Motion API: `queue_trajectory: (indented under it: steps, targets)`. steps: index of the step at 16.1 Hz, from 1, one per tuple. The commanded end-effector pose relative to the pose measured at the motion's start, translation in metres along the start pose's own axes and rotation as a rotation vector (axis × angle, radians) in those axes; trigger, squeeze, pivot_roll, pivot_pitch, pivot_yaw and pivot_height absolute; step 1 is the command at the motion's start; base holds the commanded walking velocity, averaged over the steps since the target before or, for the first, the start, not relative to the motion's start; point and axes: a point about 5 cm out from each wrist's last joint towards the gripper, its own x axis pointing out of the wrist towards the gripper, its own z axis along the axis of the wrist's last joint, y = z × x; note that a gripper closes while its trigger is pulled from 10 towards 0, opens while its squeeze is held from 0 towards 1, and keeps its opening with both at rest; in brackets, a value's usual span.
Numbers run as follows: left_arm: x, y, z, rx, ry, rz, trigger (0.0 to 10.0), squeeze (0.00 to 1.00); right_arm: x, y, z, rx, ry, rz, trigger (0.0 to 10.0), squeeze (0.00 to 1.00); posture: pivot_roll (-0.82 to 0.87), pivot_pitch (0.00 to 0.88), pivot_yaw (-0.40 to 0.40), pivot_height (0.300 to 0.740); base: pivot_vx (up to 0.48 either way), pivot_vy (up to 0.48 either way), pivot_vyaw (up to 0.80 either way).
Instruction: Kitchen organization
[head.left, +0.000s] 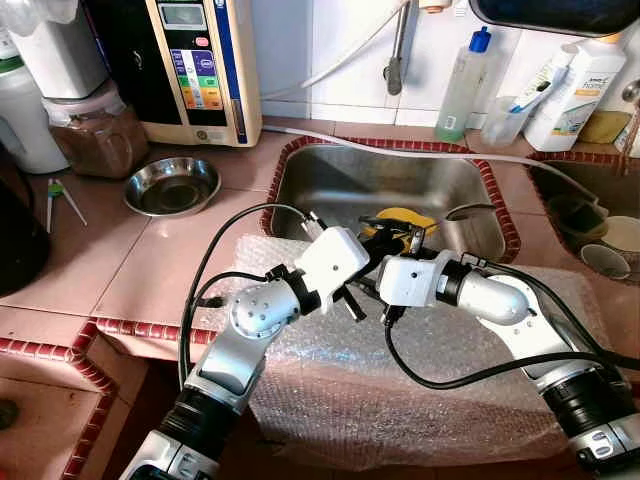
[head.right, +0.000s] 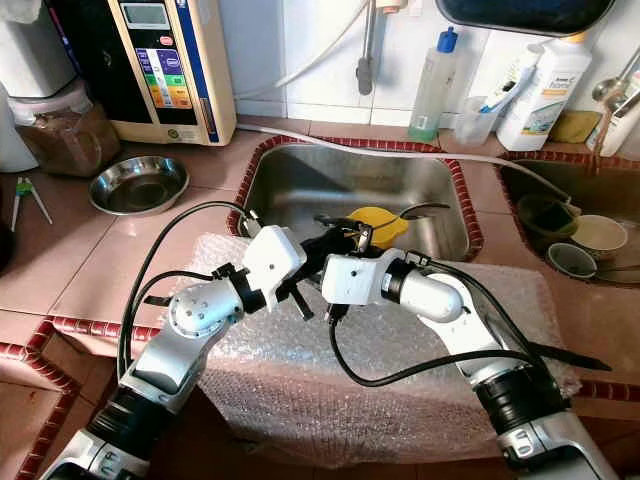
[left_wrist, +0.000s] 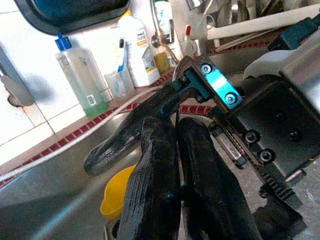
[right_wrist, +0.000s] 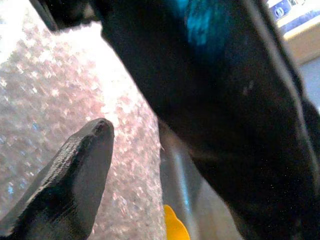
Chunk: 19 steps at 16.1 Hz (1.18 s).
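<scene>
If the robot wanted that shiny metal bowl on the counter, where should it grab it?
Probably by the rim of the steel bowl, coming from above with one finger inside and one outside. It sits upright and open on the tiled counter, and its rounded sides look slippery.

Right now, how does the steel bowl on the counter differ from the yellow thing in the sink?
The steel bowl is shiny bare metal, while the yellow object is bright and matt. The bowl stands upright on the pink tiled counter, left of the sink; the yellow object lies down in the basin, partly hidden behind the black fingers of the two grippers. The bowl shows whole; the yellow object's shape cannot be made out fully.
</scene>
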Motion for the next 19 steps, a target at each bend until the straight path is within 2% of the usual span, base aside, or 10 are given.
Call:
queue_trajectory:
  steps: [1, 2, 3, 4, 7, 9, 10, 11, 12, 19]
  targets:
    - [0.003, 0.008, 0.009, 0.019, -0.034, 0.028, 0.0, 0.00, -0.003, 0.000, -0.005, -0.030, 0.039, 0.019, 0.0, 0.00, 0.04, 0.078, 0.022, 0.740, 0.000, 0.000, 0.00]
    - [0.003, 0.008, 0.009, 0.020, -0.033, 0.028, 0.0, 0.00, -0.004, -0.001, -0.008, -0.046, 0.055, 0.019, 0.0, 0.00, 0.05, 0.078, 0.023, 0.740, 0.000, 0.000, 0.00]
    - [0.003, 0.008, 0.009, 0.021, -0.032, 0.027, 0.0, 0.00, -0.006, -0.002, -0.011, -0.041, 0.067, 0.018, 1.5, 0.00, 0.05, 0.078, 0.023, 0.740, 0.000, 0.000, 0.00]
    - [0.003, 0.008, 0.009, 0.021, -0.032, 0.026, 0.0, 0.00, -0.008, -0.003, -0.013, -0.054, 0.080, 0.017, 10.0, 0.00, 0.05, 0.078, 0.023, 0.740, 0.000, 0.000, 0.00]
    - [0.003, 0.007, 0.009, 0.023, -0.031, 0.021, 0.0, 0.00, -0.018, -0.016, -0.025, -0.070, 0.146, -0.035, 10.0, 0.00, 0.05, 0.076, 0.026, 0.740, 0.000, 0.000, 0.00]
    - [0.003, 0.006, 0.009, 0.025, -0.033, 0.016, 0.0, 0.00, -0.024, -0.019, -0.031, -0.094, 0.182, -0.036, 10.0, 0.00, 0.05, 0.077, 0.026, 0.740, 0.000, 0.000, 0.00]
    - [0.003, 0.007, 0.009, 0.025, -0.033, 0.017, 0.0, 0.00, -0.028, -0.021, -0.036, -0.076, 0.201, -0.059, 10.0, 0.00, 0.04, 0.078, 0.025, 0.740, 0.000, 0.000, 0.00]
    - [0.003, 0.007, 0.009, 0.026, -0.032, 0.017, 0.0, 0.00, -0.029, -0.022, -0.037, -0.078, 0.197, -0.062, 4.4, 0.00, 0.04, 0.078, 0.025, 0.740, 0.000, 0.000, 0.00]
    - [0.003, 0.007, 0.009, 0.026, -0.032, 0.018, 0.0, 0.00, -0.029, -0.024, -0.036, -0.068, 0.194, -0.077, 0.0, 0.00, 0.04, 0.078, 0.025, 0.740, 0.000, 0.000, 0.00]
    - [0.003, 0.006, 0.007, 0.026, -0.027, 0.019, 0.0, 0.00, -0.025, -0.024, -0.032, -0.069, 0.166, -0.086, 0.0, 0.00, 0.04, 0.079, 0.024, 0.740, 0.000, 0.000, 0.00]
